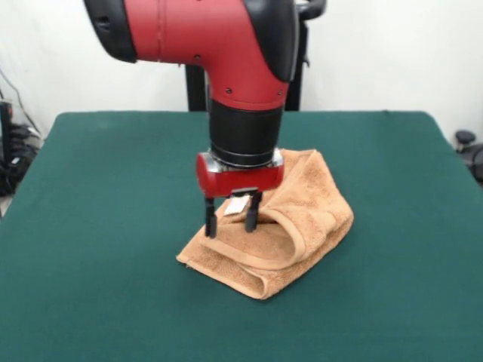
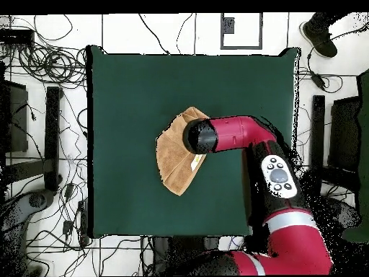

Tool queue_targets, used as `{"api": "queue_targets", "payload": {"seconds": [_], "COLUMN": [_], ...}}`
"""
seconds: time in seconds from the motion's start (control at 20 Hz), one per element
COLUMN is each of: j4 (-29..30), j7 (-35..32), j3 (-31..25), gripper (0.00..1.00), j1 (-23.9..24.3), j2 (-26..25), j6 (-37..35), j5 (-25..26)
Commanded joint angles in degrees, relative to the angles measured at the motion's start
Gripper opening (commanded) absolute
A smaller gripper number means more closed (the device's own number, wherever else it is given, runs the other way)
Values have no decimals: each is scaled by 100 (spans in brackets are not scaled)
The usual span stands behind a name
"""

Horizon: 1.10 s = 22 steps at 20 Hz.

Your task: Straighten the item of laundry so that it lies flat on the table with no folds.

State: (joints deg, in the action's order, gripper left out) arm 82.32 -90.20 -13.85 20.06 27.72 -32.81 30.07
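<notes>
The tan-orange towel point(image 1: 290, 234) lies bunched near the middle of the dark green table point(image 1: 106, 226), its right part folded over in a curved flap, with a small white tag point(image 1: 236, 205) showing between the fingers. My gripper point(image 1: 232, 224) hangs straight down over the towel's left part, open, its two black fingertips point(image 1: 210, 226) touching or just above the cloth. In the overhead view the towel point(image 2: 173, 155) shows as a folded patch left of the arm's wrist point(image 2: 202, 136), which hides the gripper.
The red arm point(image 2: 245, 133) reaches from the base at the bottom right across the table point(image 2: 130, 101). Cables and stands lie on the floor around the table. A person's shoe point(image 2: 317, 36) shows at the top right.
</notes>
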Motion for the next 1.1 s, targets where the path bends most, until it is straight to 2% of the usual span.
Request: {"api": "queue_targets", "payload": {"seconds": [0.05,0.8,1.1], "j4": [8,154,320], "j7": [-391,-890,-1191], "j3": [-254,78,270], "gripper": [100,100,100], "j1": [-349,-570,-743], "j2": [-104,-531,-462], "j6": [362,1062,840], "j5": [90,76,-265]}}
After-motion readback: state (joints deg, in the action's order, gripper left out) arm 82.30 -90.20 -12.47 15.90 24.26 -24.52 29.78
